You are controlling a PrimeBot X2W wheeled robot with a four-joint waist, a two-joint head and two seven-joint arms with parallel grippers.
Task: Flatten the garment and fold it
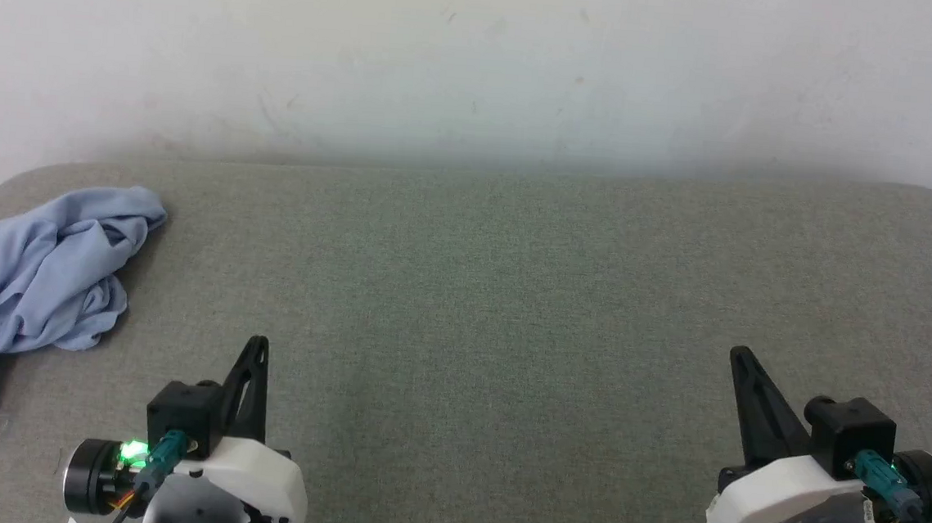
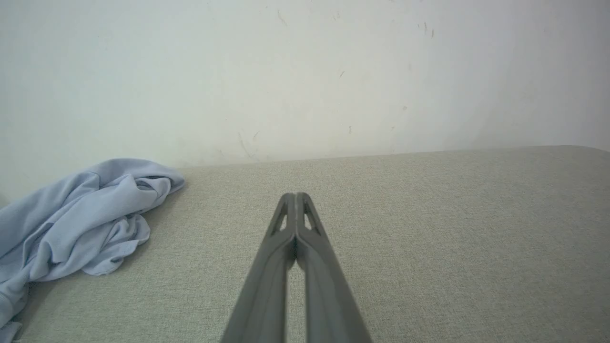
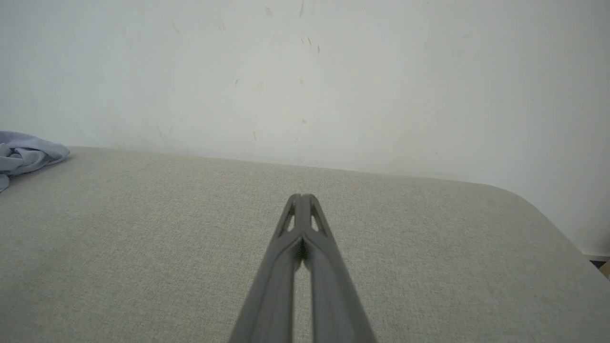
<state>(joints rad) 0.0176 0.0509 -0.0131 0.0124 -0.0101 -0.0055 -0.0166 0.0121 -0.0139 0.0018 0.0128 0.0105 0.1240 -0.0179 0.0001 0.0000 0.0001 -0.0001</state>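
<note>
The garment [image 1: 30,280] is a light blue knit shirt, crumpled in a heap at the far left of the grey fabric surface [image 1: 479,312], partly running off the left edge of the head view. The left wrist view has the garment [image 2: 81,219] at its left, and a corner of the garment [image 3: 26,155] shows at the left edge of the right wrist view. My left gripper [image 1: 257,345] is shut and empty at the lower left, a short way right of the heap. Far off at the lower right, my right gripper [image 1: 740,356] is shut too, holding nothing.
A pale wall [image 1: 480,65] rises right behind the grey surface. The surface's back corners are rounded, and its right edge [image 3: 562,233] drops off toward the floor. Bare grey fabric lies between the two grippers.
</note>
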